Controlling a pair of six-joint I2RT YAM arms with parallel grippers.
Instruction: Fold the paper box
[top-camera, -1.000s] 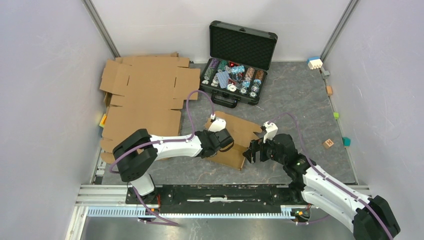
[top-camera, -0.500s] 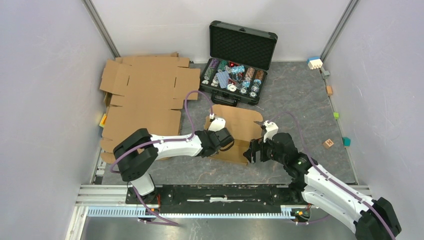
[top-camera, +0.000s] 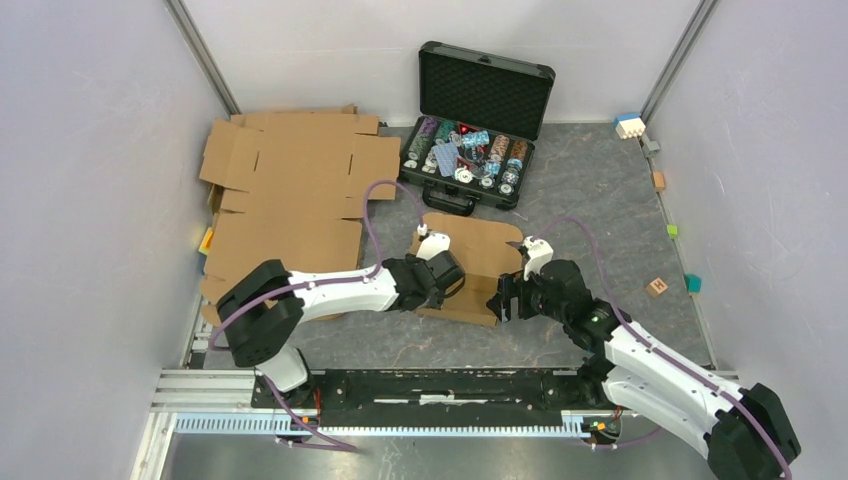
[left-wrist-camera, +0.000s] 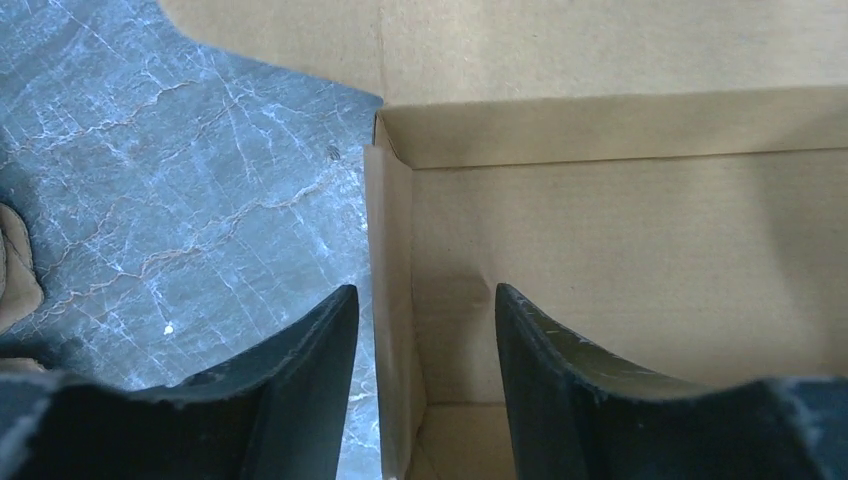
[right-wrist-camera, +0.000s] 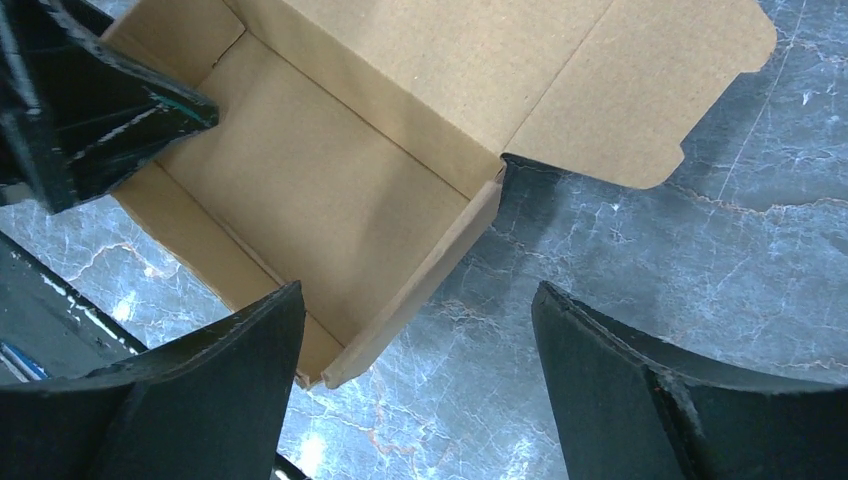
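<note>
The paper box (top-camera: 478, 255) sits mid-table as a shallow brown tray with its walls up and its lid flap lying open at the back. My left gripper (top-camera: 455, 279) is at the box's left wall. In the left wrist view that wall (left-wrist-camera: 390, 300) stands between the parted fingers of the left gripper (left-wrist-camera: 425, 292), which is open. My right gripper (top-camera: 503, 297) is at the box's near right corner. In the right wrist view the right gripper (right-wrist-camera: 417, 288) is wide open, with the end of the box's side wall (right-wrist-camera: 420, 285) between its fingers and the box floor (right-wrist-camera: 320, 190) beyond.
An open black case of chips (top-camera: 470, 150) stands behind the box. Bigger flat cardboard sheets (top-camera: 290, 175) lie at the back left. Small coloured blocks (top-camera: 657, 287) sit along the right wall, with a white one (top-camera: 630, 126) in the far corner.
My left gripper has opened off the box's left wall. The box has turned squarer and moved slightly back. My right gripper has stayed at the box's right corner.
</note>
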